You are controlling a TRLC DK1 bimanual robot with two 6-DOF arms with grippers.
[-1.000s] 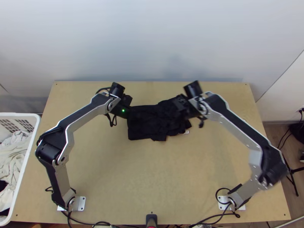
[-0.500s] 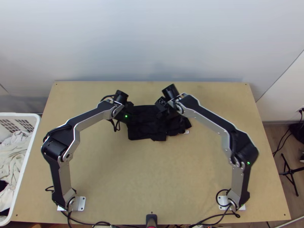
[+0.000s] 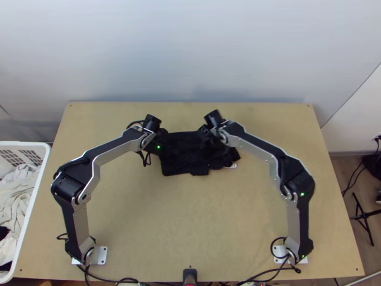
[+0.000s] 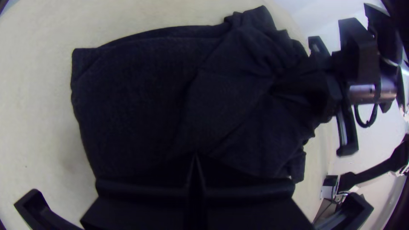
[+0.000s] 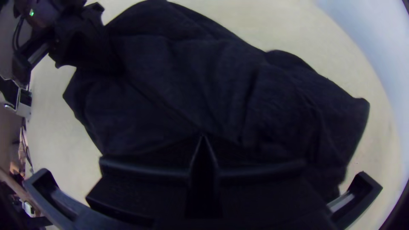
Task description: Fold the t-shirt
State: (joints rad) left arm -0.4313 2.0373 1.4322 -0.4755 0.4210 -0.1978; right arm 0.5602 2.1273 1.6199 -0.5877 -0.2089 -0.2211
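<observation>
Has the t-shirt (image 3: 183, 159) caught in the left claw (image 3: 164, 142), closed at the tips, and in the right claw (image 3: 208, 135), closed likewise. Looks black and compactly folded, flatter toward the left, bunched and creased toward the right, with a white tag (image 3: 233, 166) there. Lies nearer the far edge of the worktop (image 3: 190, 219).

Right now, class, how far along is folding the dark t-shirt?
Done: the t-shirt already lies compact, apparently partly folded. In hand: the left end effector and right end effector pinch its cloth. To do: the part by the white tag is bunched, so smoothing and a neat final fold likely remain.
</observation>
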